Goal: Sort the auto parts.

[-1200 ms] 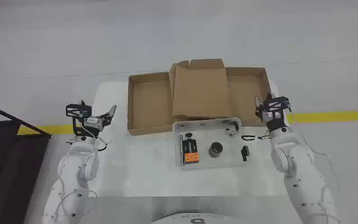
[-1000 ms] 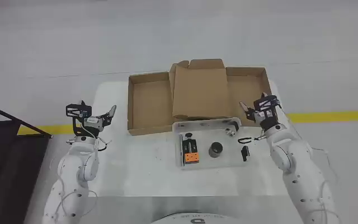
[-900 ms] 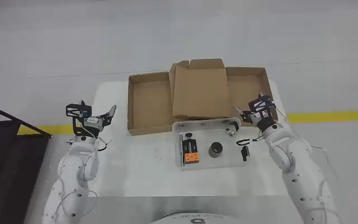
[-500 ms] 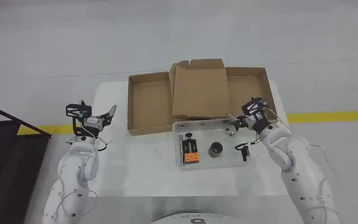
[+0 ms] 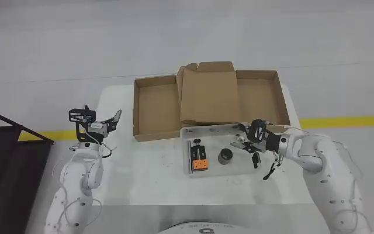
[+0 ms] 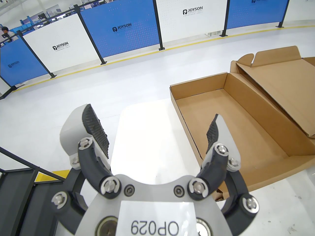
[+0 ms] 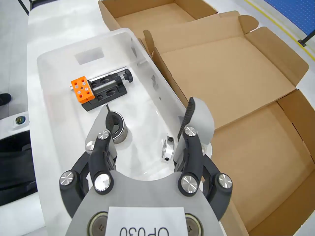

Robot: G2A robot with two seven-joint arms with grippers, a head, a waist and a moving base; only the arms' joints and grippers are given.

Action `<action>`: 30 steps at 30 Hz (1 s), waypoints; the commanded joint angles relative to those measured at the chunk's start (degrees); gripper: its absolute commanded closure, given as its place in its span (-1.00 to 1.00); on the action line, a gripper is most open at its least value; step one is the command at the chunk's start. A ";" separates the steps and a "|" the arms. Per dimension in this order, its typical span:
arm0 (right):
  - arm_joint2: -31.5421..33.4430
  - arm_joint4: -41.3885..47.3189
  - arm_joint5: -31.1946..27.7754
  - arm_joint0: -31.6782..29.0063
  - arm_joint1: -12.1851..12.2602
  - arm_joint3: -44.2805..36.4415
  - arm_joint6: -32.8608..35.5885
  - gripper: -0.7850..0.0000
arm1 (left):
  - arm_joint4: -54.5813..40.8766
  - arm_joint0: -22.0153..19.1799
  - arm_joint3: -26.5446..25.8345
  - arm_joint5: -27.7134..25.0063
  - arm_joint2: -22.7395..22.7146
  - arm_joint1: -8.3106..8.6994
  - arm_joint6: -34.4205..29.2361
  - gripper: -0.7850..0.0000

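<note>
The white counter (image 5: 146, 175) carries a brown cardboard box (image 5: 158, 108) at its far side, with its lid flap folded open across the middle. A clear plastic tray (image 5: 213, 129) lies just near of the box.

The left hand (image 6: 151, 114) has kept its place at the counter's left edge, jaws spread and empty. Over the last second the right hand (image 7: 149, 106) has swung from the box's near right corner leftward to the tray's right end. It hovers there released, holding nothing.

In the tray lie an orange-and-black clamp block (image 5: 199, 159) at the left, a dark round bearing ring (image 5: 225, 156) in the middle and a small silver collar (image 7: 168, 152) under the right hand. A small black part (image 5: 256, 159) lies on the counter just right of the tray.

Every part seen is still unsorted. The move suggests a first pick, probably the collar or the ring.
</note>
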 commanded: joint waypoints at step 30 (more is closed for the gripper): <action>-13.16 -5.23 3.64 6.31 3.84 -0.26 12.95 0.02 | 0.00 0.00 0.00 0.00 0.00 0.00 0.00 -1.00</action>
